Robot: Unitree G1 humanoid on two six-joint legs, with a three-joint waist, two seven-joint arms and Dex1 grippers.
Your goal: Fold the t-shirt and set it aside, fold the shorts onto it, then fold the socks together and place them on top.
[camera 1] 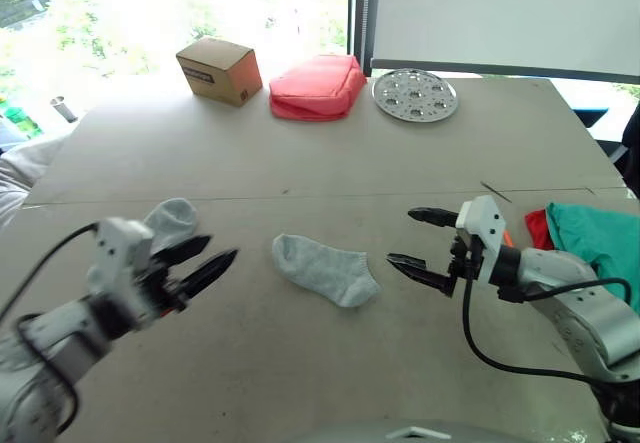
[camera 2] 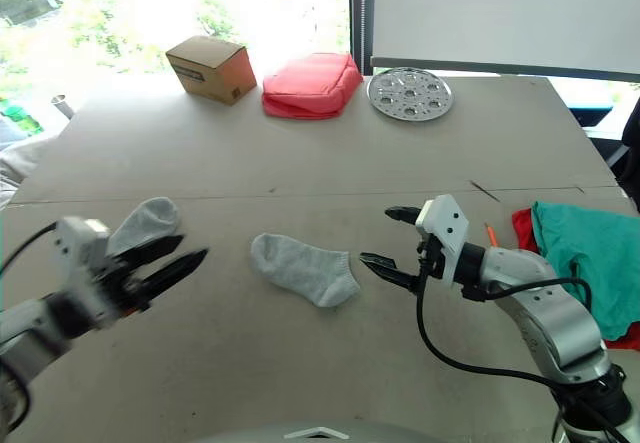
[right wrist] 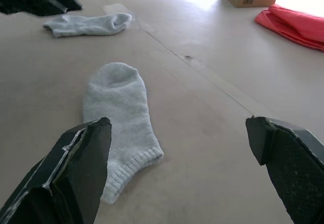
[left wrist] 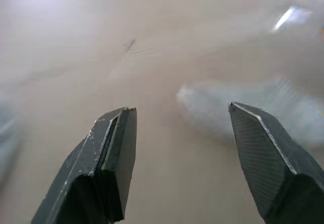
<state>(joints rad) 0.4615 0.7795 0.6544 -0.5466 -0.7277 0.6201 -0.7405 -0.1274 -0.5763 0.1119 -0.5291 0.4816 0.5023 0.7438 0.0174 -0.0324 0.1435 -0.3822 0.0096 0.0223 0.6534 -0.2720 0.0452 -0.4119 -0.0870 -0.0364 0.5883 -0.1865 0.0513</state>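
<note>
Between my two spread grippers a grey sock (camera 1: 325,269) lies flat on the desk (camera 1: 300,163), long axis ten-to-four; my right gripper (camera 1: 425,243) is nearer, cuff facing it.

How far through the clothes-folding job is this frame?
Looks partly done: the shorts lie on the t-shirt at the table's right edge. In hand: nothing; the left gripper and right gripper are open and empty. Left: the socks, one between the grippers, the other by the left gripper, are unpaired.
</note>
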